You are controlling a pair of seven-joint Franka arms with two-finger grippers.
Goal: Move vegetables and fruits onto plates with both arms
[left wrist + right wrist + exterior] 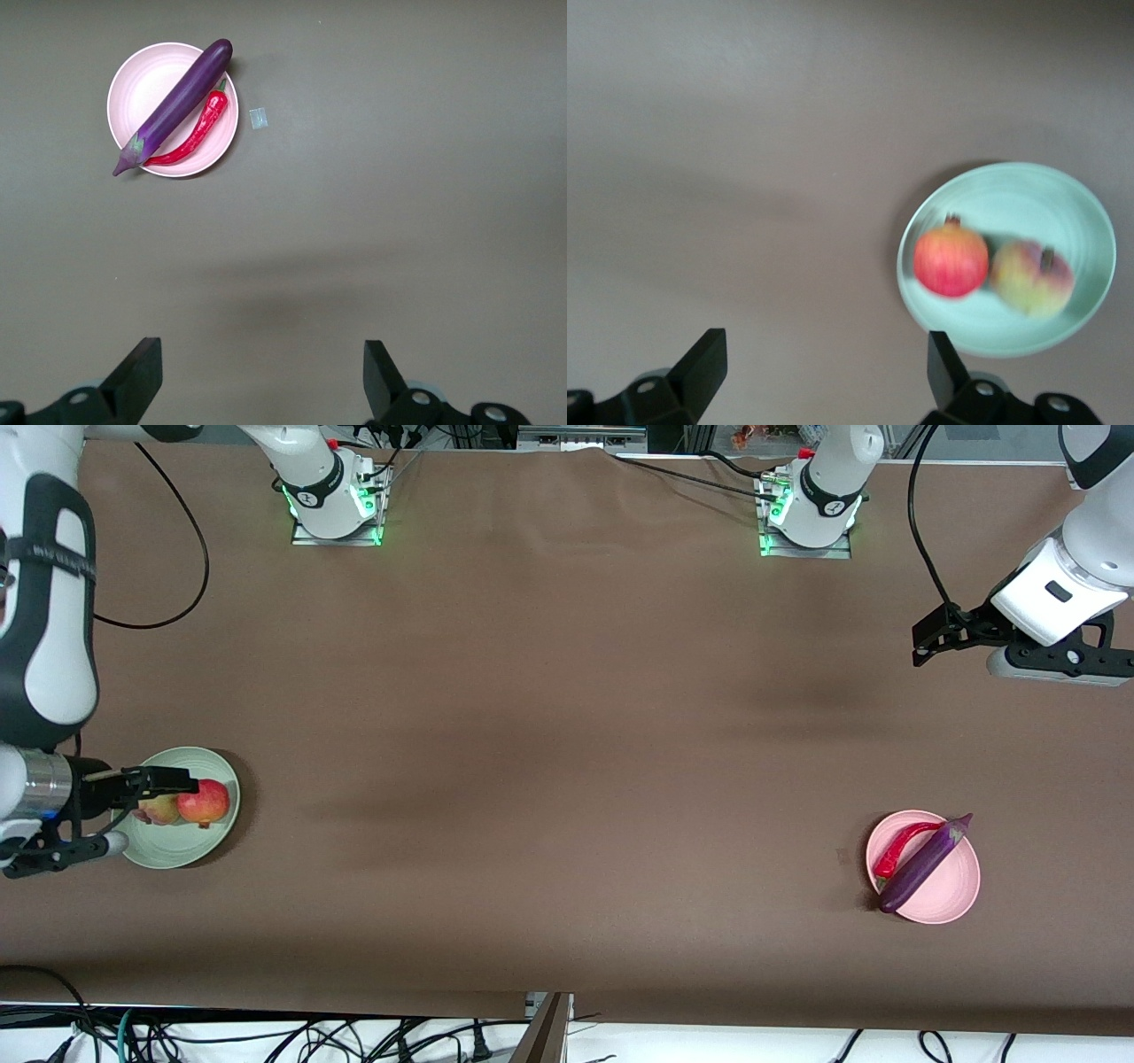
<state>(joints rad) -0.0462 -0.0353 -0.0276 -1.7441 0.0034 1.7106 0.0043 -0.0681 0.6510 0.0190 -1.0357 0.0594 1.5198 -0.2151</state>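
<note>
Both plates loaded: green plate (182, 849) holds pomegranate (205, 802) touching peach (159, 810); pink plate (953, 886) holds eggplant (926, 864) beside chili (899, 848). Right gripper (164, 781) spread, empty, over the fruit. Left gripper (932, 635) spread, empty, well apart from the pink plate (likely just retreat left).

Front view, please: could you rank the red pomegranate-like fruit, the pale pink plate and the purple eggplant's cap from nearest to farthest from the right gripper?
1. The round red pomegranate-like fruit, on the pale green plate under the open right gripper.
2. The pale pink plate, at the left arm's end of the table.
3. The long purple eggplant's cap, on that plate; too close to call against the plate.
</note>
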